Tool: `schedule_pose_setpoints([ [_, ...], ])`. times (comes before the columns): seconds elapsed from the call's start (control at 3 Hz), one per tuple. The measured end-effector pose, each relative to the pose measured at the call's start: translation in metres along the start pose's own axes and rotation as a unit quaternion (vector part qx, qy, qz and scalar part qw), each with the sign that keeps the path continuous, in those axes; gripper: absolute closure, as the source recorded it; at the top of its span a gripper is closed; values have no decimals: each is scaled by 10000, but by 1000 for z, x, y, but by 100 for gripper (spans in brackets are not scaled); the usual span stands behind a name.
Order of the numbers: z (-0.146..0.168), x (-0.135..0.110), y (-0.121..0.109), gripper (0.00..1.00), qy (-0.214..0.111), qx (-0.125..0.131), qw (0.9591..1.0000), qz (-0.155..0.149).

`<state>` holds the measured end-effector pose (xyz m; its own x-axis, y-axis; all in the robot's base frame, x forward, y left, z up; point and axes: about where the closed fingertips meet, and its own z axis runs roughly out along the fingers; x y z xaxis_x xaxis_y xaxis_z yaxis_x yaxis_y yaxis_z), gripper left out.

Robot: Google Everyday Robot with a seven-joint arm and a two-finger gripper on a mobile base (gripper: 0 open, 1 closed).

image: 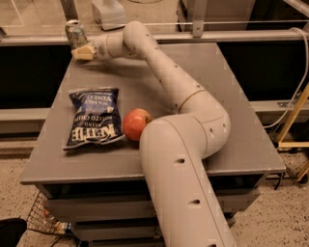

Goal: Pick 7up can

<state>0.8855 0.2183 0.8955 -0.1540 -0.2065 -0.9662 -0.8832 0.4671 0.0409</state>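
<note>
The 7up can, small with a silvery top and pale green-and-white sides, is at the far left corner of the grey table. It still stands on the tabletop. My gripper is at the end of the long white arm that reaches across the table. It sits right under and against the can's lower part and is closing on it. The can's base is hidden behind the pale fingers.
A dark blue chip bag lies flat on the table's left half. A red apple rests beside it against my arm. A white device stands behind the table. A wire basket sits on the floor at lower left.
</note>
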Motion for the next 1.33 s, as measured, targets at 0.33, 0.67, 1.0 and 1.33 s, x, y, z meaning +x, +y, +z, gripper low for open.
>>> schedule_pose_setpoints([
  [0.33,2,2,1,86,9,-15,10000,7],
  [0.67,4,3,2,100,19,-27,10000,15],
  [1.0,4,3,2,100,19,-28,10000,15],
  [1.33,3,5,5,100,37,-106,9999,36],
])
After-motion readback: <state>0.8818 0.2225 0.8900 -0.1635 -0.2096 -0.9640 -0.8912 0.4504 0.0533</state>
